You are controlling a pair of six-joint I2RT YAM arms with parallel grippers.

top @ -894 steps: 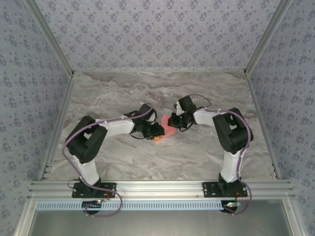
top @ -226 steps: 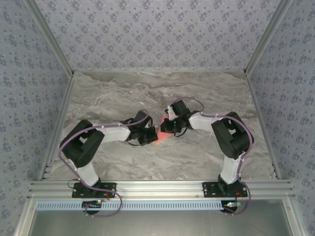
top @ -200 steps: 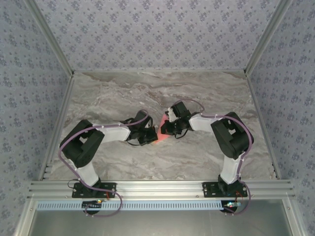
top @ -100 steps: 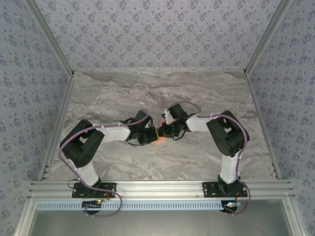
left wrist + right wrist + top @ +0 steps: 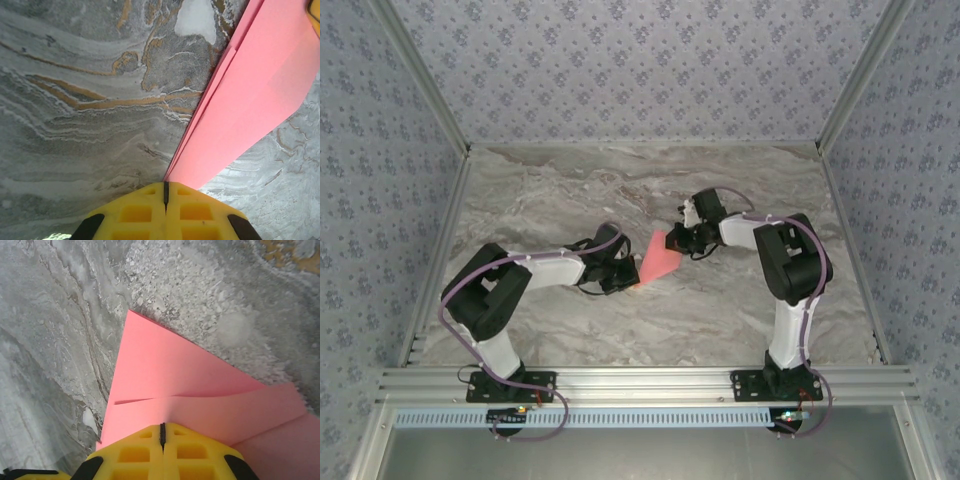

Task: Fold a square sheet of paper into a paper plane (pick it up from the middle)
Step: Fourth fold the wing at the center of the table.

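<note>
**Enclosure and tabletop.** Walls papered in a small floral print stand on three sides of a grey marble-patterned tabletop (image 5: 570,190), which is edged by aluminium rails.

**Arms.** The left arm (image 5: 535,268) and the right arm (image 5: 785,260) rise from bases on the near rail. Both bend inward, so that their wrists face each other near the middle of the tabletop.

**Square sheet of paper.** The square sheet of paper (image 5: 660,258) is salmon-pink and folded into overlapping flaps. It lies between the two wrists at the centre of the tabletop as a narrow wedge running from lower left to upper right. The right wrist view shows one sharp corner (image 5: 131,312) pointing away from the camera, with a flap edge crossing the sheet below it. In the left wrist view the layered long edge tapers towards the camera.

**Left end effector.** The left end effector (image 5: 165,187) is clenched, its yellow fingers meeting along a closed seam. The narrow end of the sheet runs in under the fingertips. Whether the paper is pinched or merely pressed cannot be told.

**Right end effector.** The right end effector (image 5: 162,429) is likewise clenched, seam closed. Its tips sit over the sheet's broad face at the upper-right end, and contact cannot be confirmed.
</note>
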